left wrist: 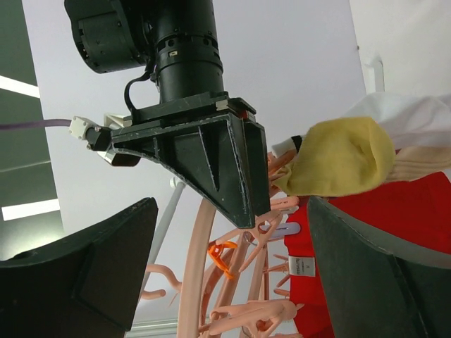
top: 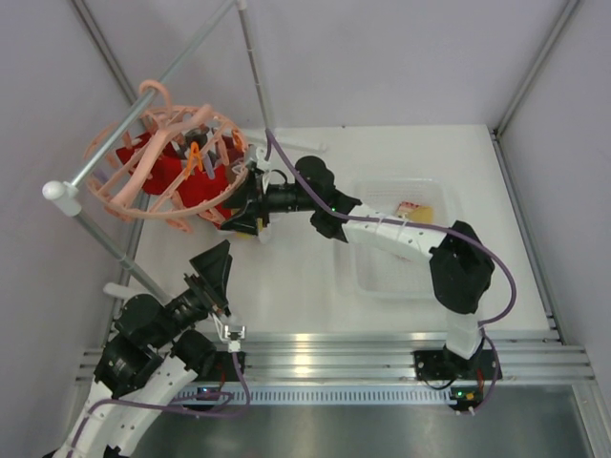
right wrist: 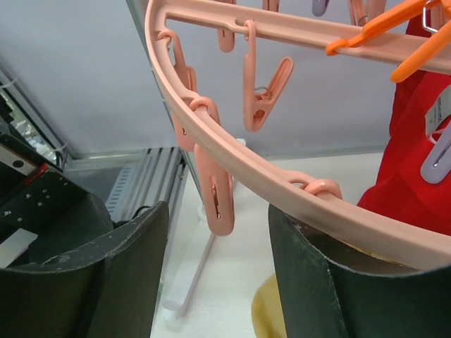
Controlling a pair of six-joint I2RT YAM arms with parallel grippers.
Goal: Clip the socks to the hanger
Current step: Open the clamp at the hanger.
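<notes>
The peach-pink hanger [top: 143, 162] hangs from the grey rail at the back left, with red socks [top: 196, 191] clipped inside it. My right gripper [top: 241, 205] is open at the hanger's near right side. In the right wrist view, its jaws [right wrist: 218, 211] stand either side of a dangling clip [right wrist: 215, 197] under the ring [right wrist: 282, 183], with a mustard yellow sock [right wrist: 268, 317] just below. My left gripper [top: 218, 272] is open and empty below the hanger, pointing up at it. The left wrist view shows the yellow sock [left wrist: 342, 158], a white sock [left wrist: 416, 116] and a red sock [left wrist: 402, 211] beside the right gripper's body.
A clear plastic tray [top: 382, 277] on the table's right holds a red-and-beige patterned sock [top: 412, 208]. The grey rail [top: 191, 57] and its posts [top: 253, 57] stand round the hanger. White walls close in the back and sides.
</notes>
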